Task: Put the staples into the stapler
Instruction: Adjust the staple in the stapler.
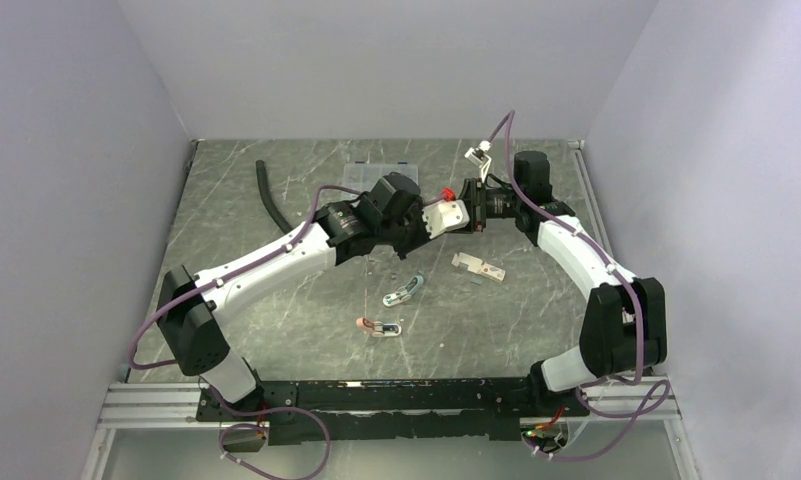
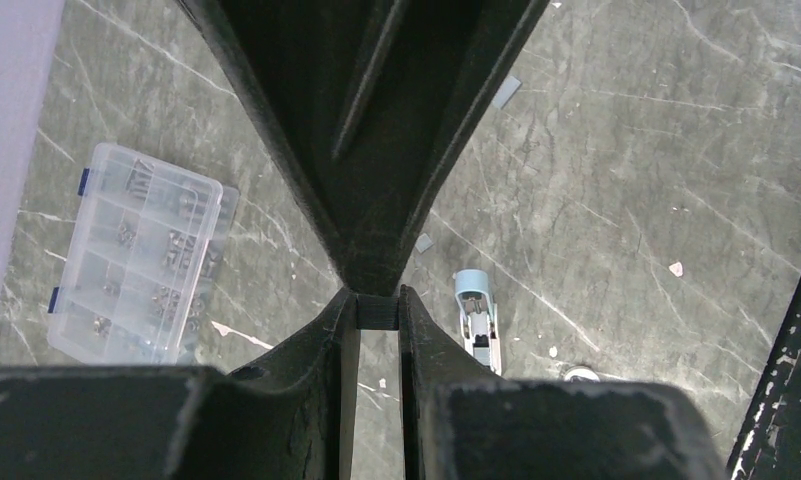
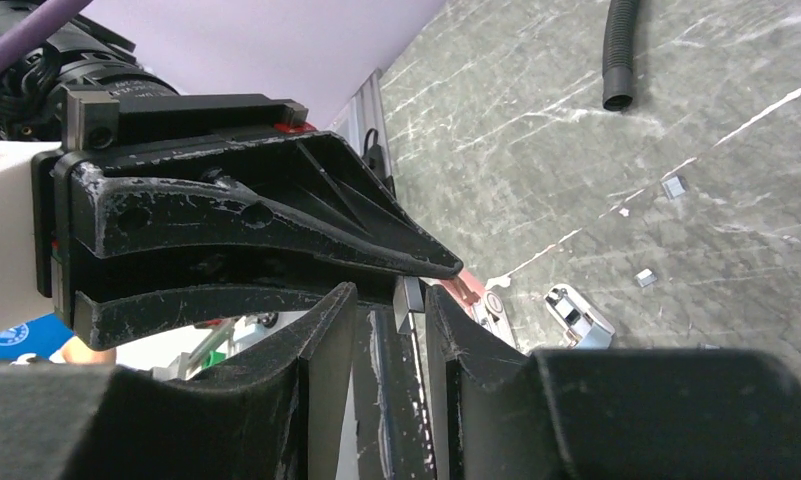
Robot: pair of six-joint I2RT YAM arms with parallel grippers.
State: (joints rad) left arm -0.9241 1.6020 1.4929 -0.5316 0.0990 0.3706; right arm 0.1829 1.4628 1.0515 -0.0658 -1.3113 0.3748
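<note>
My left gripper (image 2: 377,306) clamps its jaws on the staples (image 3: 408,303). The right gripper (image 3: 390,302) flanks them; its jaws, I cannot tell.

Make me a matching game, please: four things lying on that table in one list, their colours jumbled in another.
Things:
1. hose
2. compartment box
3. front mini stapler
4. mini stapler behind it

Colours:
A. light blue
B. black
C. pink
D. clear

Pairs: 1-B, 2-D, 3-C, 4-A.
</note>
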